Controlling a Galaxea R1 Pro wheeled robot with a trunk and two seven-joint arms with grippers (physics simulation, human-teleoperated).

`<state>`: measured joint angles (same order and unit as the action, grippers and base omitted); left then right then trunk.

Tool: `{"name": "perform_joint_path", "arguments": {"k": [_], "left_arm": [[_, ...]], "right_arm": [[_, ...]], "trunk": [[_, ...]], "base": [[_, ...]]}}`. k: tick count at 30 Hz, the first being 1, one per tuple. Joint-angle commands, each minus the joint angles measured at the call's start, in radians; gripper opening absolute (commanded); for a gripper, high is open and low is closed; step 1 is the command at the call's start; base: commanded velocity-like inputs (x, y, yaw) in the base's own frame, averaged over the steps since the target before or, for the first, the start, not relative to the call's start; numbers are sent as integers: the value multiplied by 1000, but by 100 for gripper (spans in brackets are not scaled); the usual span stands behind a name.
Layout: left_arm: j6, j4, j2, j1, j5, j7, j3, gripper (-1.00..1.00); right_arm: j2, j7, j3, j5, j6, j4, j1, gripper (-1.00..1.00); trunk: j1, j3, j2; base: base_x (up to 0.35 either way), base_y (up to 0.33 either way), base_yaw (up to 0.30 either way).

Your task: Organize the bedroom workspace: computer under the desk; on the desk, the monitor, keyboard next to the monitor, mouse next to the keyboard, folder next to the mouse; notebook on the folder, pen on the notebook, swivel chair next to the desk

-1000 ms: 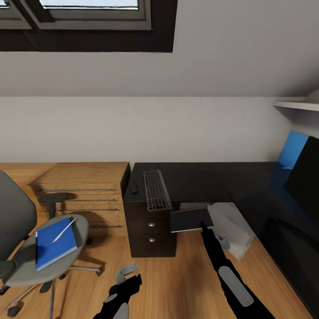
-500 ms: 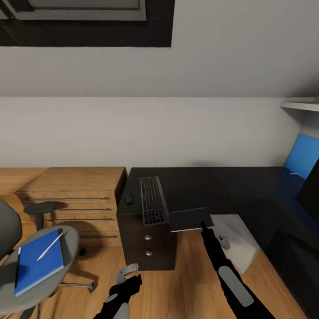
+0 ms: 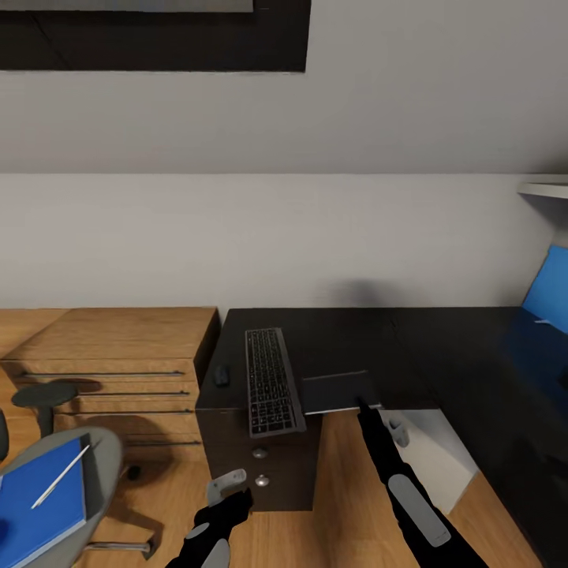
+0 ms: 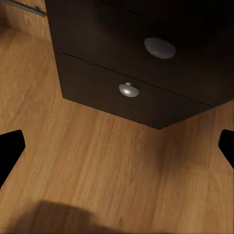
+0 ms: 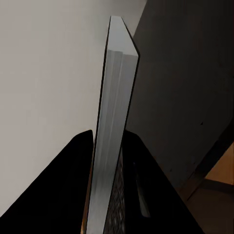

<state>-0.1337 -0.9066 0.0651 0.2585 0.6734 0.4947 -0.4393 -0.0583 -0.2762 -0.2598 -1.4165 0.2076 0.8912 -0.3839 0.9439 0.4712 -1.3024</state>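
Right arm reaches forward and up to the desk (image 3: 371,339) edge; right gripper (image 3: 363,402) is clamped on a thin dark notebook (image 3: 341,391), held flat just above the desk's near edge. In the right wrist view both fingers (image 5: 78,195) press its two faces. Left arm low, short of the desk; left gripper (image 3: 227,485) has jaws spread, holding nothing.

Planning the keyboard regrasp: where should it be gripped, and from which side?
Take the keyboard by its near short end, coming in level from the front of the desk. It lies flat and slim, and that end appears to overhang the desk edge, so fingers could close above and below it.
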Motion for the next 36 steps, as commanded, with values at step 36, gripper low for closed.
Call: {"name": "perform_joint_path", "arguments": {"k": [36], "left_arm": [[0,0,1,1,7,11,-3,100]], "right_arm": [[76,63,80,-13,377,-44,-3,-100]], "trunk": [[39,32,-71]], "base": [[22,13,0]]}}
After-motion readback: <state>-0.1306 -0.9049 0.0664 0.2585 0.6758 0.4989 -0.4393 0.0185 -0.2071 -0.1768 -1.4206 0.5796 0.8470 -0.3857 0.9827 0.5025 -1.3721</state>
